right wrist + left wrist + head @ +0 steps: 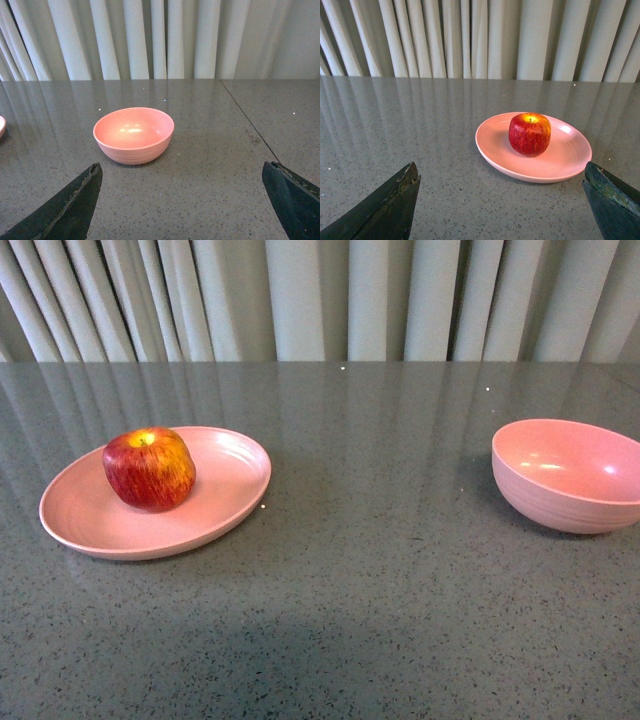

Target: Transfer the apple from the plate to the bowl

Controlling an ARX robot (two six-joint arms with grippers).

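A red apple (149, 468) with yellow streaks sits upright on the shallow pink plate (225, 502) at the table's left. The deep pink bowl (567, 475) stands empty at the right. Neither arm shows in the front view. In the left wrist view the apple (530, 134) rests on the plate (570, 160) ahead of my left gripper (501, 172), which is open and holds nothing. In the right wrist view the bowl (134, 135) lies ahead of my open, empty right gripper (181, 172).
The grey speckled table (380, 570) runs back to pale pleated curtains (320, 300). A thin seam (247, 122) crosses the tabletop beside the bowl in the right wrist view. The plate's edge (1, 126) just shows at that view's border.
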